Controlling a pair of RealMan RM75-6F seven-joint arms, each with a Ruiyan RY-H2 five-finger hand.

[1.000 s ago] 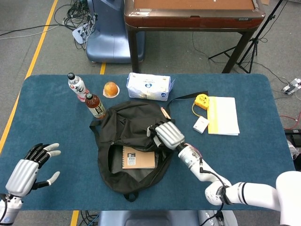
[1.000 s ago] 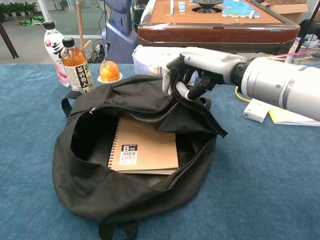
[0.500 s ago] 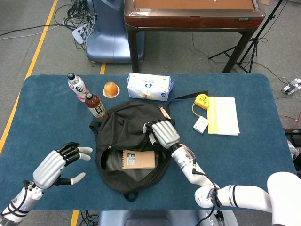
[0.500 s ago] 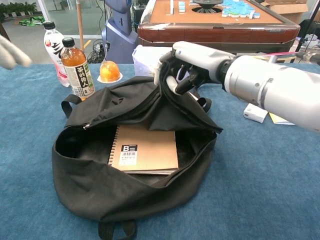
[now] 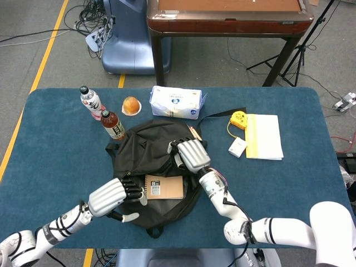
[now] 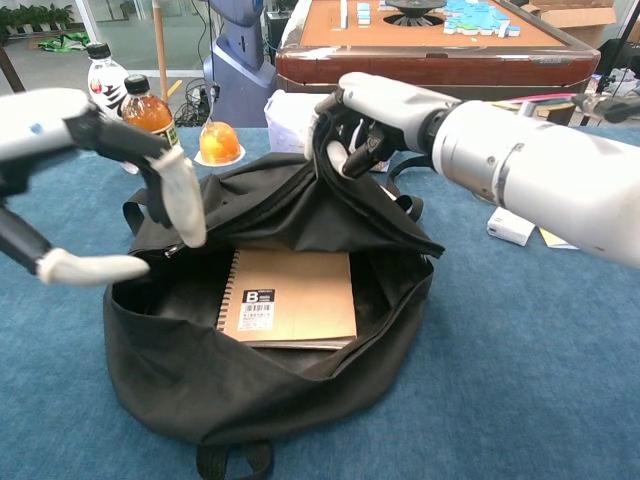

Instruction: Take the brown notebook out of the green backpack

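Note:
The dark backpack (image 5: 146,153) lies flat in the middle of the blue table, its zip opening gaping toward me. Inside lies the brown spiral notebook (image 5: 164,187), cover up with a white barcode label (image 6: 258,307). My right hand (image 5: 189,155) grips the bag's upper flap (image 6: 300,205) and holds it pulled up and back. My left hand (image 5: 114,194) hovers at the left side of the opening, fingers spread toward the notebook's left edge and thumb apart, holding nothing. In the chest view the left hand (image 6: 100,140) is above the bag's left rim.
Two drink bottles (image 5: 90,102) (image 5: 113,124) stand behind the bag on the left. An orange in a cup (image 5: 131,105) and a tissue pack (image 5: 176,102) sit behind the bag. A yellow tape measure (image 5: 239,118), a small white box (image 5: 237,147) and a pad (image 5: 263,136) lie to the right.
My left hand has swung from the table's front left corner in to the bag's opening. The right hand has drawn the flap a little further back, widening the opening.

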